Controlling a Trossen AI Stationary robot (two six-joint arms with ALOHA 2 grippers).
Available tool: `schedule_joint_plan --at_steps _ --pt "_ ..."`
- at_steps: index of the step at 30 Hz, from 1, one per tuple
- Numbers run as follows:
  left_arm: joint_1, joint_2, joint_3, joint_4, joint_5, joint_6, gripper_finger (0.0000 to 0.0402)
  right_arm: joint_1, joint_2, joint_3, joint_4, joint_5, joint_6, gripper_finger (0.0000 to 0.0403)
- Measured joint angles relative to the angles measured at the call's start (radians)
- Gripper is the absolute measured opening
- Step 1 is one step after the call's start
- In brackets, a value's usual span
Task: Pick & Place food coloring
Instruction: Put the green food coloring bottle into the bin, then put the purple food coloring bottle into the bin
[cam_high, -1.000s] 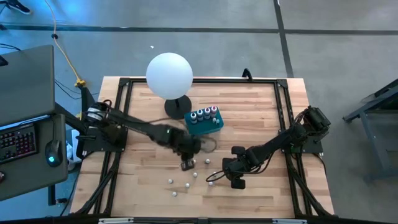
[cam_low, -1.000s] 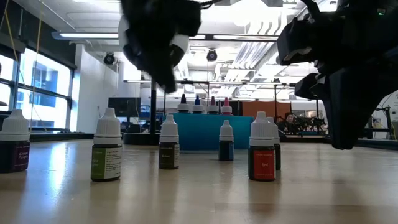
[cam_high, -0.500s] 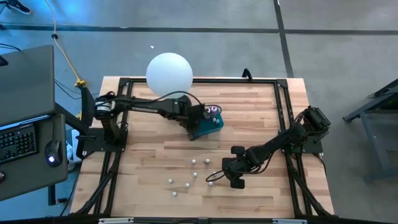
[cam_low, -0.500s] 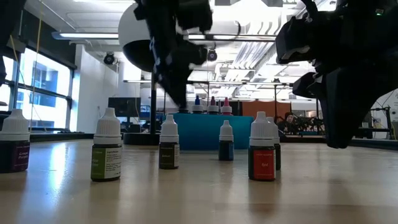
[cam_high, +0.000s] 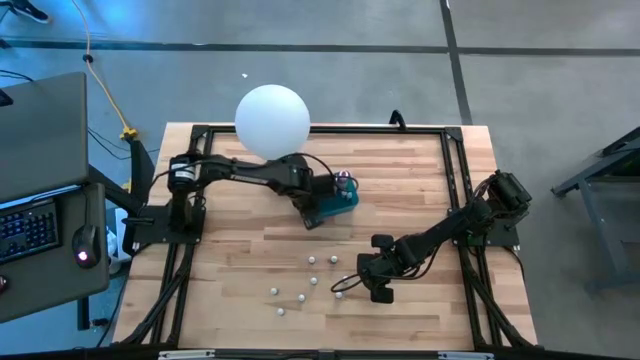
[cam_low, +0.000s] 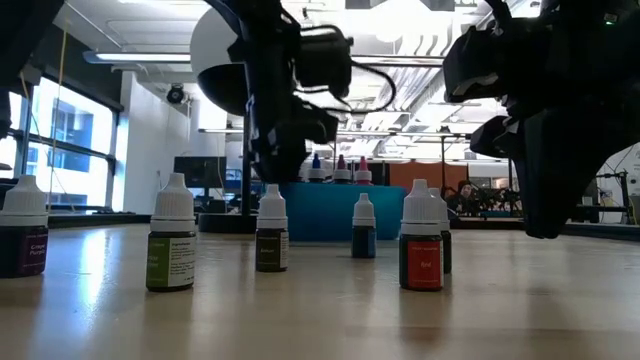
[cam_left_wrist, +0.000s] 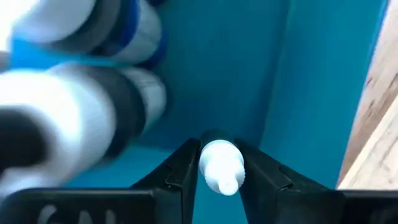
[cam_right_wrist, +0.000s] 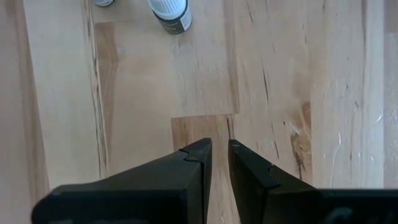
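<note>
teal tray (cam_high: 340, 203) sat directly under left gripper (cam_left_wrist: 221, 171), fingers clamped on a white-capped bottle (cam_left_wrist: 222, 167), cap toward wrist. right gripper (cam_right_wrist: 216, 155) was nearly shut, empty, well apart.

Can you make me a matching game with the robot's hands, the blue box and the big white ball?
Things:
1. left gripper
2. right gripper
3. teal tray
4. white globe lamp

Places or states:
A. at the table's far edge, round and white
B. over bare wood, fingers nearly together, nothing between them
C. holds bottles standing upright in it
D. over the tray, a white bottle cap between its fingers

Pairs: 1-D, 2-B, 3-C, 4-A
</note>
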Motion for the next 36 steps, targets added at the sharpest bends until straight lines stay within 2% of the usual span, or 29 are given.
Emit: schedule_joint_plan --at_steps 9,18,22,25,31,36 --pt "0.0 0.024 0.0 -0.006 0.024 0.004 0.0098 0.0 0.0 0.0 0.007 0.0 0.003 0.0045" --pt "0.0 0.036 -0.001 0.0 0.016 0.006 0.0156 0.0 0.0 0.0 0.014 0.0 0.003 0.0044" --pt "0.0 0.036 0.018 -0.022 0.039 0.002 0.0161 0.0 0.0 0.0 0.015 0.0 0.003 0.0041" --pt "-0.001 0.025 0.083 -0.105 0.043 0.002 0.0153 0.0 0.0 0.0 0.015 0.0 0.003 0.0042" --pt "-0.013 0.015 0.288 -0.37 0.076 0.002 0.0141 0.0 0.0 0.0 0.015 -0.001 0.004 0.0041" --pt "-0.063 0.015 0.469 -0.574 0.179 -0.005 0.014 0.002 0.0 0.0 0.014 0.0 0.004 0.0039"
